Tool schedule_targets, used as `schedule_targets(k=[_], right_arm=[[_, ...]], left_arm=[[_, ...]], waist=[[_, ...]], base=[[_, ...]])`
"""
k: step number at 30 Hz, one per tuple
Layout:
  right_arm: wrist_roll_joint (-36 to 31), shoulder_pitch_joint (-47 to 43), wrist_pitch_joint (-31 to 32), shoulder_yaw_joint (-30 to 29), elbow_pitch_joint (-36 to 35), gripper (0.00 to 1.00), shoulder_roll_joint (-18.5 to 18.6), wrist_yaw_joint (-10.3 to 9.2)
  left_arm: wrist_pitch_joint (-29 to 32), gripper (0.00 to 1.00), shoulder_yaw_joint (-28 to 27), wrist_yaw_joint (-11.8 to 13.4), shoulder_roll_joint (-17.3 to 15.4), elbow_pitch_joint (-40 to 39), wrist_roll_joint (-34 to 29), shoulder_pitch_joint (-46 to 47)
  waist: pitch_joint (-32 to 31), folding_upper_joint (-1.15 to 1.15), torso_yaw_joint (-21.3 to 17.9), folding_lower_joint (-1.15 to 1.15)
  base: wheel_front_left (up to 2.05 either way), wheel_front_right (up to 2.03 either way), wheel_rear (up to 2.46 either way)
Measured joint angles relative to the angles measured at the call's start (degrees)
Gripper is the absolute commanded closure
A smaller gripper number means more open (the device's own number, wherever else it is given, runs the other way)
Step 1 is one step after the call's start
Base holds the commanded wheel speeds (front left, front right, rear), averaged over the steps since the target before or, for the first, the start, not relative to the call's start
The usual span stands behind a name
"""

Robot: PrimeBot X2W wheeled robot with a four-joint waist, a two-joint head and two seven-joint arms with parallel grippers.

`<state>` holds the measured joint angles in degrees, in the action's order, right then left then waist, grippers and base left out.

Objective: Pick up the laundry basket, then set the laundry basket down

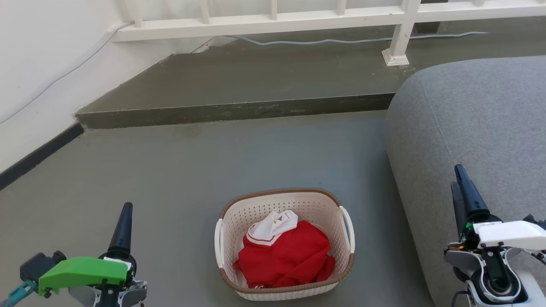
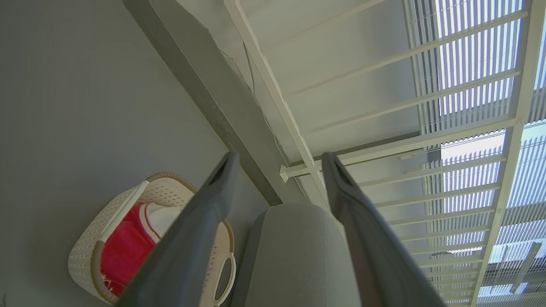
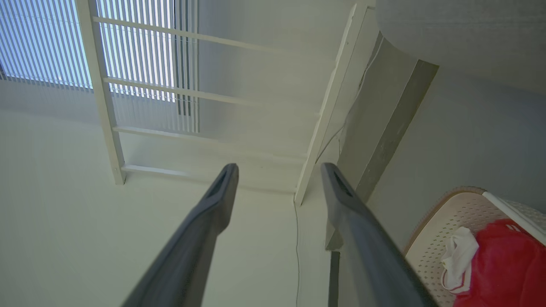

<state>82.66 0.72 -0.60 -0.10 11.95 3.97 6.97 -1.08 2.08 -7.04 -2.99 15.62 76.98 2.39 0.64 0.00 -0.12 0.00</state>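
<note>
Laundry basket (image 1: 251, 213) sits on the floor (image 1: 170, 170), low centre in head view, roughly between the two arms and near the sofa (image 1: 477, 111), not touching it. Shape is a rounded rect. The walls are cream plastic perforated w/ small holes, the rim a brown woven-look band, and there's a white loop handle on each short side. Inside is a crumpled red garment (image 1: 286, 256) w/ a white collar piece (image 1: 275, 224) on top; the fabric is bunched and stays below rim level.

Left gripper (image 1: 126, 209) is low left in head view, well apart from the basket, on a wrist w/ a green cover. Wrist cam shows its fingers (image 2: 204, 213) spread w/ nothing between them. They're long, dark, matte and tapered.

Right gripper (image 1: 456, 175) is low right, in front of the sofa's edge, on a wrist w/ a white cover. Its fingers (image 3: 200, 221) are also spread and holding nothing, and its cam catches a corner of the basket.

Floor is smooth grey-green. Behind it is a raised step (image 1: 256, 76) in the same finish w/ a scuffed edge. The sofa is grey woven fabric w/ a rounded arm and a visible seam. A white railing (image 1: 273, 19) runs along the back, w/ a thin cable (image 1: 320, 41) lying below it.
</note>
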Motion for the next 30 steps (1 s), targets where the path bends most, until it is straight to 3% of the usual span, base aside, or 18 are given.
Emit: schedule_targets(k=[18, 30], right_arm=[[-14.0, 1.3, -4.2, 6.3, -0.8, 0.0, 4.0, 0.01], [-27.9, 2.7, -6.7, 7.9, -0.5, 0.0, 5.4, -0.01]], left_arm=[[-3.4, 0.0, 1.9, 0.0, -1.0, -1.7, -18.7, 1.3], [-6.0, 0.0, 3.7, 1.1, -1.0, -2.5, -32.6, 1.4]], waist=[[0.5, 0.0, -0.2, 0.0], [1.0, 0.0, -0.3, 0.0]], base=[[0.0, 0.0, 0.0], [0.0, 0.0, 0.0]])
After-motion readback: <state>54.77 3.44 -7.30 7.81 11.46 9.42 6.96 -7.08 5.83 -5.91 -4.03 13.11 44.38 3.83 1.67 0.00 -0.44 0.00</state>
